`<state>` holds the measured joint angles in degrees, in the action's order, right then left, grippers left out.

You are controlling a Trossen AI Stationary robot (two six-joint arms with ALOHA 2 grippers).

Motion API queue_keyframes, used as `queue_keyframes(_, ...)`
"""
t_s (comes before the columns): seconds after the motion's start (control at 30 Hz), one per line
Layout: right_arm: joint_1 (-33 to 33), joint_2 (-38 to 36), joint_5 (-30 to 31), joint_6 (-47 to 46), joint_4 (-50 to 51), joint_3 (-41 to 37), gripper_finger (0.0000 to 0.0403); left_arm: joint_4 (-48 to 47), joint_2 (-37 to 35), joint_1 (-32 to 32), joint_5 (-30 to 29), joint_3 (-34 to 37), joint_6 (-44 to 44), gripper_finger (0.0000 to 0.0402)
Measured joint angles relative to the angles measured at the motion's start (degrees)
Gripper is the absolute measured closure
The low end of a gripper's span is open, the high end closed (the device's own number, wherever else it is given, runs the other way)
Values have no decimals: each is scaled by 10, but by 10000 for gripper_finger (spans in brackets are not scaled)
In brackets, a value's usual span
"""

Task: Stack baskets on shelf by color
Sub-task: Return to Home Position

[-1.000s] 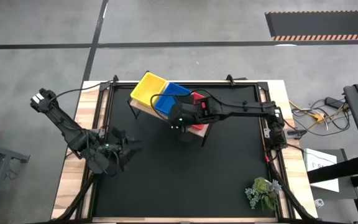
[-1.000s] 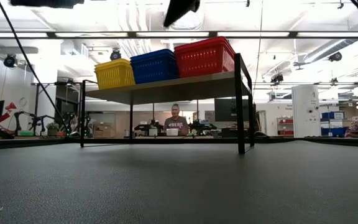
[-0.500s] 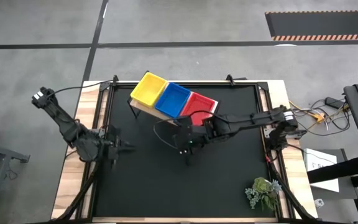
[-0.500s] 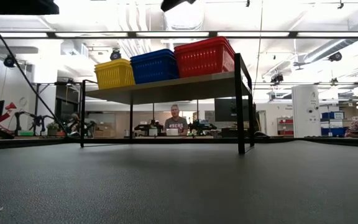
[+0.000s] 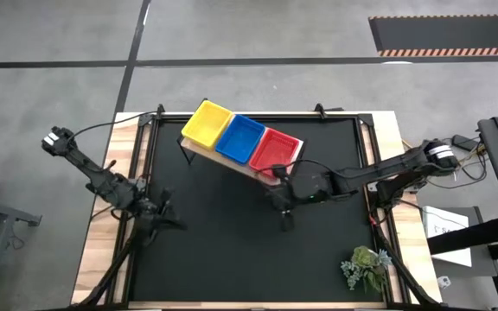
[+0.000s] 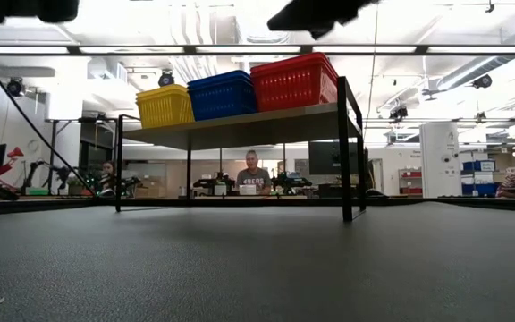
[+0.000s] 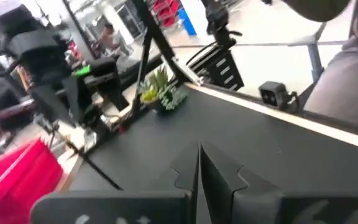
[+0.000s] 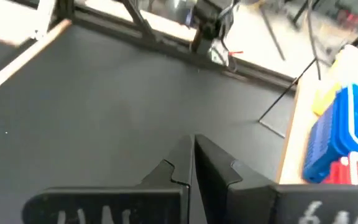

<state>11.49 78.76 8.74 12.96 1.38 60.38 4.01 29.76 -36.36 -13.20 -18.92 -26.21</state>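
Note:
On the wooden shelf (image 6: 240, 125) stand three basket stacks side by side: yellow (image 5: 207, 123), blue (image 5: 239, 138) and red (image 5: 274, 152), resting on their bottoms on the plank. My left gripper (image 5: 173, 221) is shut on nothing over the black table near its left edge, well clear of the shelf. My right gripper (image 5: 285, 222) is shut on nothing too, over the table's middle, just toward the near edge from the red stack. The right wrist view shows the blue stack (image 8: 347, 127) off to one side.
A small green plant (image 5: 366, 268) sits at the table's near right corner. The shelf's thin black legs (image 6: 343, 152) stand on the black mat (image 5: 232, 259), with open mat between the shelf and the near edge. A person (image 6: 251, 170) sits in the room beyond.
My left gripper has shut and drawn slightly toward the near edge. My right gripper, shut throughout, has left the place above the shelf and gone toward the near and right edges as its arm pulled back. The baskets have stayed still.

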Motion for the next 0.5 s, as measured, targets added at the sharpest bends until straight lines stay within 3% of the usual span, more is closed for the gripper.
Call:
queue_keyframes(0.2, -8, -67, -3, 36, -164, -142, 394, -5, 21, 85, 35, 17, 43, 400)
queue_keyframes(0.33, -25, -119, -2, 20, -175, -196, 394, 0, 20, 150, 76, 41, 64, 400)
queue_keyframes(0.5, -30, -182, -4, 1, -176, -253, 394, -2, -5, 211, 217, 58, 66, 400)
